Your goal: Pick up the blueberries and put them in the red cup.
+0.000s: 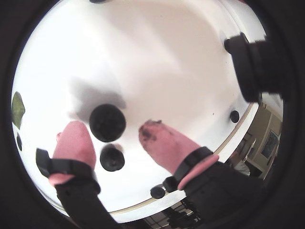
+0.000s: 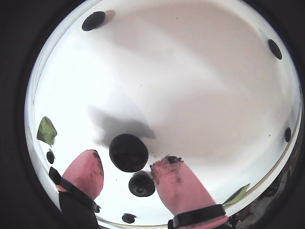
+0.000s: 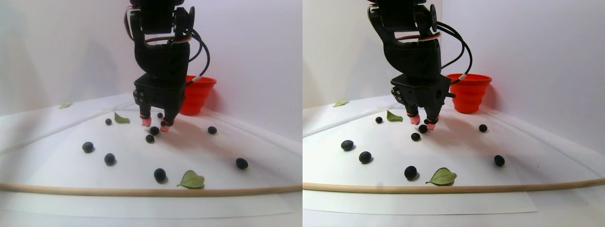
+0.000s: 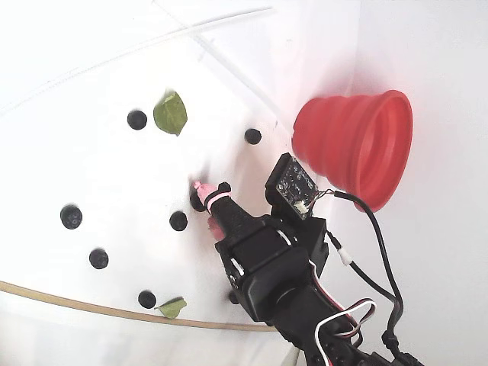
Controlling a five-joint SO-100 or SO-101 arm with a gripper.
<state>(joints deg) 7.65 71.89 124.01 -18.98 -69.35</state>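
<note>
Bright, even light, soft shadows, washed-out white table point(image 3: 142, 156); heavy fisheye vignetting and blur in both wrist views.

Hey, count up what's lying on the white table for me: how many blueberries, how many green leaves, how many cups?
blueberries: 9 (one only peeks out behind the arm in the stereo pair view)
green leaves: 3
red cup: 1
Total: 13

dark blueberries point(image 3: 109, 159) lie scattered; upright red cup point(image 3: 197, 94) stands behind.
</note>
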